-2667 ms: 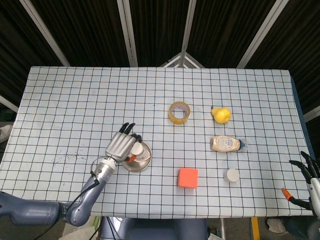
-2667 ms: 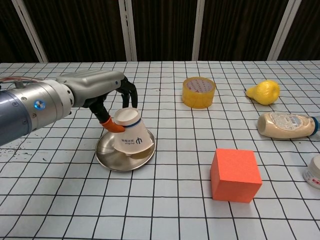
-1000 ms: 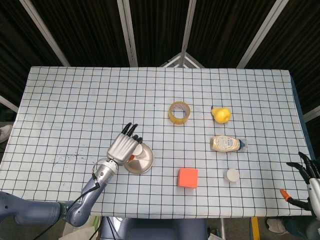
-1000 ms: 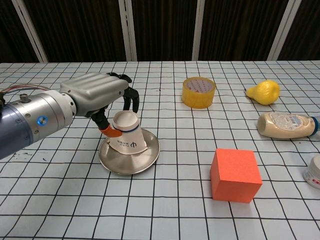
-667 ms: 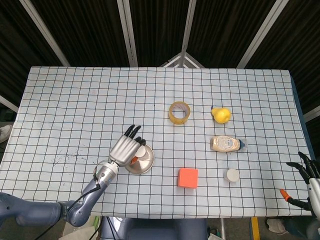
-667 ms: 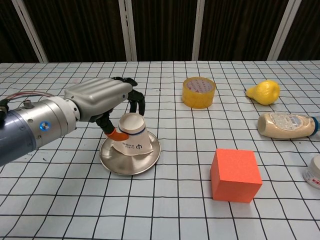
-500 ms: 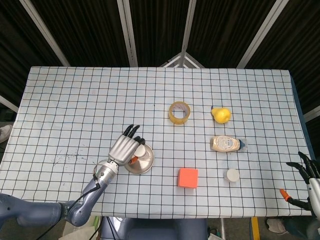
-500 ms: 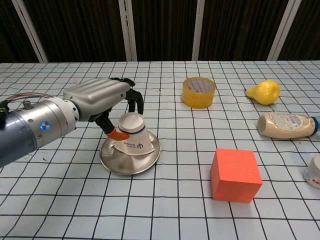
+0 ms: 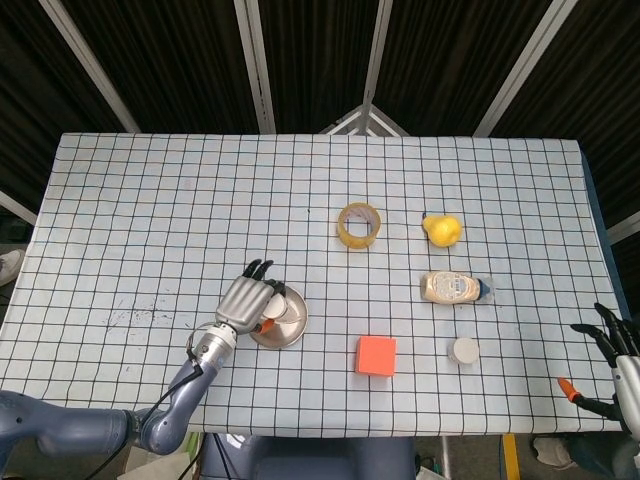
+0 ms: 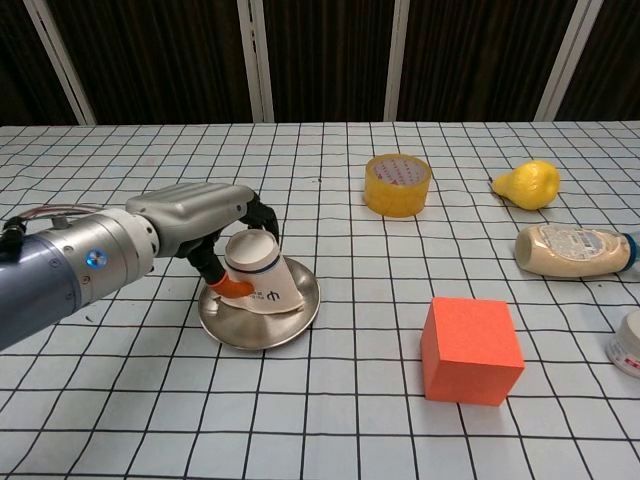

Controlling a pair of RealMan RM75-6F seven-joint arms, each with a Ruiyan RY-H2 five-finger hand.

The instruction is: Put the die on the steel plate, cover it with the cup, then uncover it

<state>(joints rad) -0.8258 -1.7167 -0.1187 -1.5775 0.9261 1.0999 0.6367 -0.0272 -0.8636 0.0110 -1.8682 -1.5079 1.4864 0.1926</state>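
While the left hand [image 10: 205, 235] grips the inverted paper cup [image 10: 258, 273], now lowered upon the steel plate [image 10: 230, 325] from its tilt a second ago, the die stays hidden, presumably covered; right hand [image 9: 618, 362] idle, fingers spread.

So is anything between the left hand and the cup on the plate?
No. The left hand already holds the upside-down cup on the steel plate; nothing visible lies between them.

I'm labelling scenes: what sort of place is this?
Probably a robot test bench: a grid-patterned table against dark panels, with unrelated props such as a tape roll and orange block.
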